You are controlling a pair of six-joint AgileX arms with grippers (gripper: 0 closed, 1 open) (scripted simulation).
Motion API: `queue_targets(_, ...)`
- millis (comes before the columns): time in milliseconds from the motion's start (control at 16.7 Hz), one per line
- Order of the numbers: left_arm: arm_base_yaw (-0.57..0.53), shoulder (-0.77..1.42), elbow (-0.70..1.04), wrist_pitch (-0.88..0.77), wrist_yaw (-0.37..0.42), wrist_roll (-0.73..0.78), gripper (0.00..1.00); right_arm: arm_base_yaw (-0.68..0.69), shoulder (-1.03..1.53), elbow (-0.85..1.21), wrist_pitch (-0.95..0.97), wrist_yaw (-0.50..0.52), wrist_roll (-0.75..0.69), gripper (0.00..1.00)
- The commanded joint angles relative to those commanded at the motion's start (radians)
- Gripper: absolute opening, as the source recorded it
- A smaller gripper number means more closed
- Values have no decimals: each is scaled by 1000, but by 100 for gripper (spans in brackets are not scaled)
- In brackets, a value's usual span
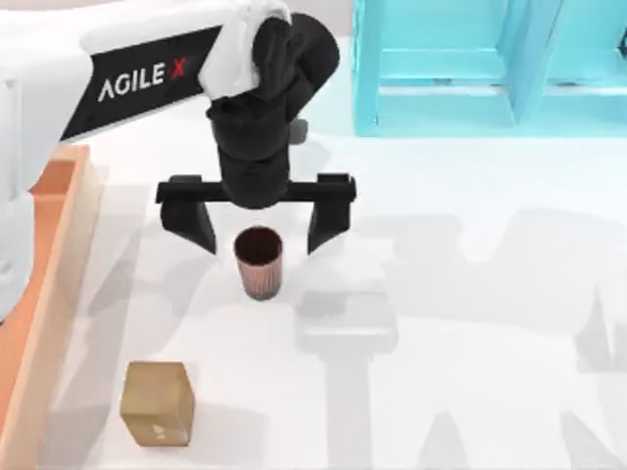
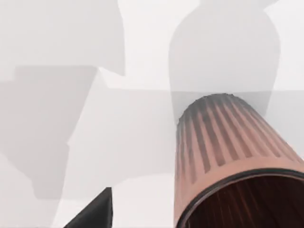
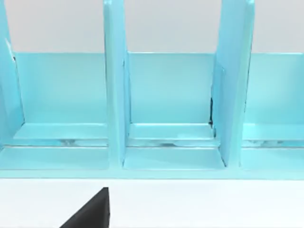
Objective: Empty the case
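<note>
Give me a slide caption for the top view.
Left gripper open above a ribbed cup, between the case and turquoise shelf.

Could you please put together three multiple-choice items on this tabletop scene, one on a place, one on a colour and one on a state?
1. Where does the ribbed reddish-brown cup stand?
A. On the white table, between the left gripper's fingers
B. Inside the orange-brown wooden case
C. In the turquoise shelf unit

2. What colour is the small cube near the table's front left?
A. Blue
B. Tan
C. Black

3. How is the left gripper?
A. Shut on the cube
B. Open, fingers apart on either side of the cup
C. Shut on the case's rim

Answers:
1 A: the top view shows the cup upright on the table, outside the case.
2 B: the cube is tan.
3 B: its fingers stand wide, with gaps to the cup.

The right arm's wrist view faces the shelf unit.
</note>
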Motion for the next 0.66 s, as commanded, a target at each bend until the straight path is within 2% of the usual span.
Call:
queue_targets(420,-2,-17,245,-264,0,-2,100,0,0,0,0,0,0,100)
queue_targets(660,-1,-24,297,-319,0,-2,100,0,0,0,0,0,0,100)
